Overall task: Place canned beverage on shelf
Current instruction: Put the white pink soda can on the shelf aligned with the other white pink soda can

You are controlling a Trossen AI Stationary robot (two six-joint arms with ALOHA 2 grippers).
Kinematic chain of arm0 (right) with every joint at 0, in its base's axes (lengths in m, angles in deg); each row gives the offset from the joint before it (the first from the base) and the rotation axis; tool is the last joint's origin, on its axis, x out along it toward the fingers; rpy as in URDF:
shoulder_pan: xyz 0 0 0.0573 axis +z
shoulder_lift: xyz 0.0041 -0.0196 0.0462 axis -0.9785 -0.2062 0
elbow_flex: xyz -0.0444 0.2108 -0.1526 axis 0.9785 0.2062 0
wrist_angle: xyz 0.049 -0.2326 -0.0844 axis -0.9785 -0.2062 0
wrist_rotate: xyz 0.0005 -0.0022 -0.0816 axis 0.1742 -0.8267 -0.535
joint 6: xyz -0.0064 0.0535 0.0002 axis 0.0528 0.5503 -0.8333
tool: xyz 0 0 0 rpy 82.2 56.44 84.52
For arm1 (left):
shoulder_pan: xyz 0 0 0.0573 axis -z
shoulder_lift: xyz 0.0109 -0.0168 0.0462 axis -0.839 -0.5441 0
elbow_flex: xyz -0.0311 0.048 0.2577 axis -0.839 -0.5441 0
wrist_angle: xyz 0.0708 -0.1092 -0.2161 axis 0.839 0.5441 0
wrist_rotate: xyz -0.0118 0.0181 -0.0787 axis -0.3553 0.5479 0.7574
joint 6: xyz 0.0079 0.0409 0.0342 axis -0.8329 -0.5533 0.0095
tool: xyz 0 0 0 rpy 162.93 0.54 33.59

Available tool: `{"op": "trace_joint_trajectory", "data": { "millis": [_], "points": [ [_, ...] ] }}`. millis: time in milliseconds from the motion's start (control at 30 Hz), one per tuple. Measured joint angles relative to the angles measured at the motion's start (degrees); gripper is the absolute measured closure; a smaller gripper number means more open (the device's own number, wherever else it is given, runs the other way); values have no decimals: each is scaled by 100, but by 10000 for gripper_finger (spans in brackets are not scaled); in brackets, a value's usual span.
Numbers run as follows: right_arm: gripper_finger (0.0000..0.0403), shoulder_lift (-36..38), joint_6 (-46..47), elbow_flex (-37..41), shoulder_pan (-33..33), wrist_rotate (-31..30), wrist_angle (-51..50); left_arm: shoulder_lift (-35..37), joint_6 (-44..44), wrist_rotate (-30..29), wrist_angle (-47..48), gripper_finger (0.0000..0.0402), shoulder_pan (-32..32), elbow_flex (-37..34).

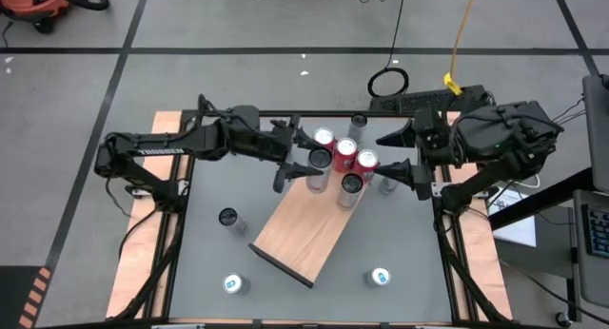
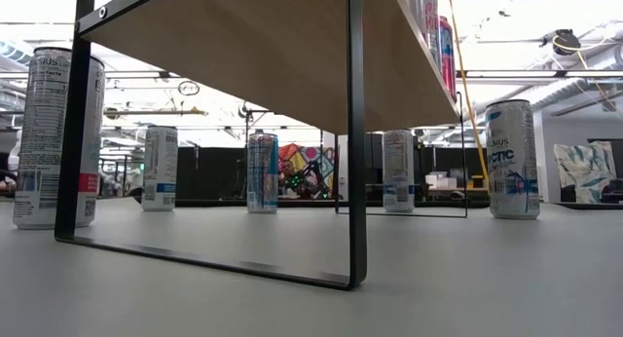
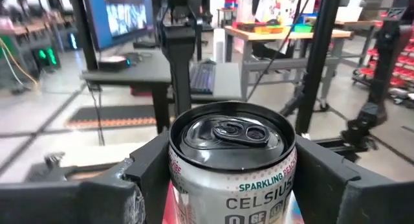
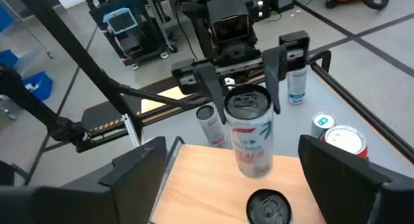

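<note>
Left gripper point(image 1: 303, 165) is clamped on a silver can point(image 3: 231, 160), one dark finger on each side of it; from the left wrist we read "SPARKLING PEACH VIBE" partly and "CELSIUS" on the label, tab end up. In the right wrist view the same held can point(image 4: 250, 130) hangs above the shelf point(image 1: 306, 229), the left gripper's fingers pinching it just under the rim. Right gripper point(image 1: 398, 152) hangs opposite, jaws spread wide with nothing between them, just beyond the shelf's far corner. Between the two grippers we see a cluster on the board: three red cans with silver lids and a black-lidded can point(image 1: 351, 189). Farther from the left gripper, down on the grey table point(image 1: 409, 248), a dark-topped can point(image 1: 228, 219), and two light ones near the front edge point(image 1: 235, 285) point(image 1: 380, 278). In the low view the shelf's black frame point(image 2: 355, 142) lifts the board overhead; the can on the left reads "CELSIUS" point(image 2: 54, 137), the right one "CELSIUS" and "ARCTIC" partly point(image 2: 512, 159).
</note>
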Motion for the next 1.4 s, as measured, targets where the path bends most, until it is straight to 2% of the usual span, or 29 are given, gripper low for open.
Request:
{"op": "trace_joint_trajectory", "data": {
  "millis": [167, 233, 300, 533, 733, 1400],
  "points": [
    [78, 112, -24, 2, -50, -421, 116, -275, -370, -176, -157, 155, 1, -4],
    [78, 199, -6, 2, -52, -428, 154, -336, -378, -180, 17, 155, -46, -20],
    [78, 282, -29, 2, -52, -428, 114, -441, -376, -206, -248, 155, -71, 1],
    [78, 593, -229, 0, -50, -408, 20, -801, -381, -99, -73, 155, -186, -17],
    [78, 771, -342, 0, -52, -416, 0, -993, -380, 0, -287, 155, -223, -21],
    [78, 577, -479, 0, -52, -443, 131, -1016, -274, 142, 304, 154, -217, -107]
  ]
}}
